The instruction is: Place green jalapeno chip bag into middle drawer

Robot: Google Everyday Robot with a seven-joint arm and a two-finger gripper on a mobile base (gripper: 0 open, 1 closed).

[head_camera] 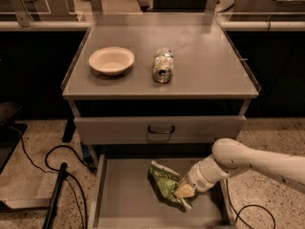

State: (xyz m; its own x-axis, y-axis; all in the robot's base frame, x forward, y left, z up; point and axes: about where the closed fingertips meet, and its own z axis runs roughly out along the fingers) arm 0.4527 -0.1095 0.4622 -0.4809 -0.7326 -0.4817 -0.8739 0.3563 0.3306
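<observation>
The tool [185, 191] touches the right edge of the green jalapeno chip bag [164, 181]; whether it pinches the bag, I cannot tell. The bag sits crumpled in the open middle drawer [125, 202], right of centre. Above is a drawer front [119, 129], and on the counter [209, 56] stand 1 bowl [111, 60] and 1 crushed can [163, 66].

The grey cabinet top [209, 70] carries a bowl [111, 60] and a can [163, 66]; gripper [184, 191] inside middle drawer [126, 199].
</observation>
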